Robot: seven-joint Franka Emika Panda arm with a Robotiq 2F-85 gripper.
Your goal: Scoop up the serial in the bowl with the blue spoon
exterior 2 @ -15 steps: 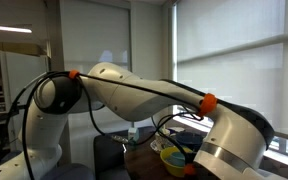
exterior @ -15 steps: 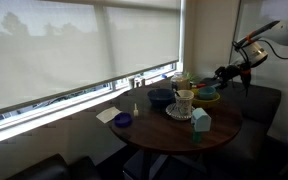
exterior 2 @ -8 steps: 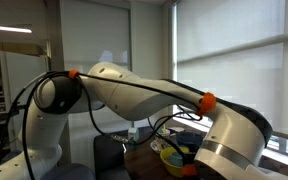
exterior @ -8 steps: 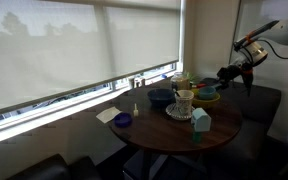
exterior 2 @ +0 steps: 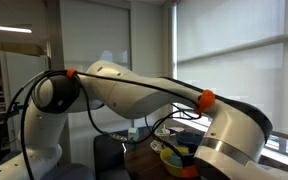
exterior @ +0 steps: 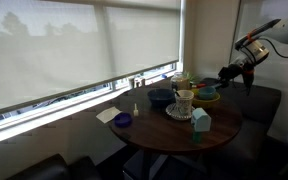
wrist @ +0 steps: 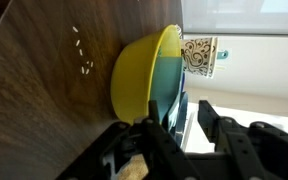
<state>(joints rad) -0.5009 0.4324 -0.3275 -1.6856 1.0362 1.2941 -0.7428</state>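
The yellow bowl fills the middle of the wrist view, on the wooden table, with a teal-blue shape inside it that looks like a smaller bowl. The bowl also shows in both exterior views. My gripper is right at the bowl's rim. Its two black fingers stand apart, with a thin blue edge beside one finger and light background between them. In an exterior view the gripper hovers just beyond the bowl at the table's far side.
A patterned white mug stands near the bowl. A dark blue bowl, a small blue dish and a teal carton stand on the round table. Cereal crumbs lie on the wood.
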